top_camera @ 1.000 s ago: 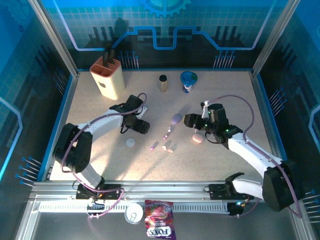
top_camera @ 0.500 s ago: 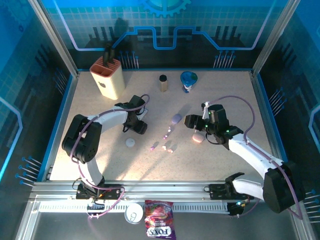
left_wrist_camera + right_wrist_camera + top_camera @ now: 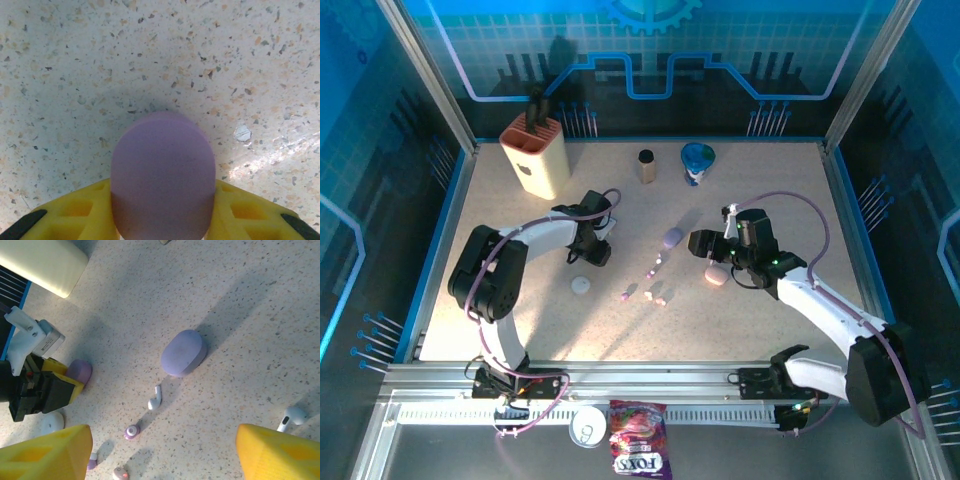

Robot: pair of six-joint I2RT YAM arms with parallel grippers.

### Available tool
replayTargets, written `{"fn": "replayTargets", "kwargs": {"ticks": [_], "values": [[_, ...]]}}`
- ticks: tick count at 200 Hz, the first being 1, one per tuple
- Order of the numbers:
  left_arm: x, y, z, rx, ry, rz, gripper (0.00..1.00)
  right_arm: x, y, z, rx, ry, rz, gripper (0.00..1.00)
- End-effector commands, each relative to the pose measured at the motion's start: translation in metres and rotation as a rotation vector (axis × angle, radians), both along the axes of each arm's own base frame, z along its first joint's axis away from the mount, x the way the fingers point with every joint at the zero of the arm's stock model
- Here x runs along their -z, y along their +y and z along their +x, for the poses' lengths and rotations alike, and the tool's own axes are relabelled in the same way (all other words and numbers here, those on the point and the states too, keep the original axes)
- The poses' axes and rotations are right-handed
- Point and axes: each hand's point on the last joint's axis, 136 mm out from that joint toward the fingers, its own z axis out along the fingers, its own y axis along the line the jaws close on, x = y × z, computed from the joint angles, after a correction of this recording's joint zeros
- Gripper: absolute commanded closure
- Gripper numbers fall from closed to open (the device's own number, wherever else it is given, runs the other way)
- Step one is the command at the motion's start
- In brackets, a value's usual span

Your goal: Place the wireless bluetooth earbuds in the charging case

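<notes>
A purple pebble-shaped charging case (image 3: 163, 172) lies on the speckled table, and my left gripper (image 3: 162, 216) is shut on it, a yellow finger pressed to each side. The right wrist view shows that same case (image 3: 79, 371) at the left gripper's tip. A second, lavender case (image 3: 183, 352) lies closed near the table's middle (image 3: 672, 238). Below it are scattered small earbuds: a white one (image 3: 155, 400), a purple one (image 3: 131, 431) and a pink one (image 3: 120, 473). Another white earbud (image 3: 292, 416) lies to the right. My right gripper (image 3: 165, 455) hangs open above them, holding nothing.
A pink case (image 3: 716, 275) sits just under the right gripper. A white round piece (image 3: 581, 285) lies below the left gripper. At the back stand a cream holder (image 3: 534, 152), a brown cylinder (image 3: 646, 165) and a blue cup (image 3: 697, 162).
The left gripper's fingers have closed in onto the purple case, and that arm has drawn slightly left. The right arm has hardly moved.
</notes>
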Motion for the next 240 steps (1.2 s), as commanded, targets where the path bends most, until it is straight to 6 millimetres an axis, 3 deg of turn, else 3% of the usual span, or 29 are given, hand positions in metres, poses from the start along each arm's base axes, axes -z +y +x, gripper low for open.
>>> {"fn": "replayTargets", "kwargs": {"ticks": [1, 44, 72, 87, 120, 126, 186, 221, 240], "values": [[-0.026, -0.005, 0.001, 0.025, -0.074, -0.058, 0.64, -0.013, 0.015, -0.005, -0.048, 0.018, 0.043, 0.25], [-0.083, -0.055, -0.002, 0.254, -0.336, -0.305, 0.65, -0.019, 0.044, -0.013, -0.141, 0.086, 0.062, 0.26], [-0.115, -0.091, -0.023, 0.481, -0.489, -0.429, 0.64, -0.027, 0.068, -0.019, -0.216, 0.112, 0.103, 0.26], [-0.126, -0.101, -0.032, 0.557, -0.556, -0.468, 0.65, -0.033, 0.08, -0.022, -0.255, 0.122, 0.142, 0.26], [-0.136, -0.114, -0.053, 0.689, -0.617, -0.483, 0.68, -0.033, 0.101, -0.029, -0.316, 0.159, 0.211, 0.26], [-0.137, -0.116, -0.055, 0.71, -0.629, -0.477, 0.68, -0.045, 0.107, -0.026, -0.332, 0.143, 0.232, 0.26], [-0.146, -0.126, -0.071, 0.813, -0.697, -0.464, 0.67, -0.041, 0.135, -0.029, -0.406, 0.189, 0.279, 0.29], [-0.15, -0.128, -0.072, 0.822, -0.714, -0.467, 0.67, -0.036, 0.142, -0.03, -0.423, 0.212, 0.288, 0.45], [-0.148, -0.128, -0.072, 0.819, -0.716, -0.464, 0.67, -0.035, 0.142, -0.031, -0.418, 0.219, 0.289, 0.59]]}}
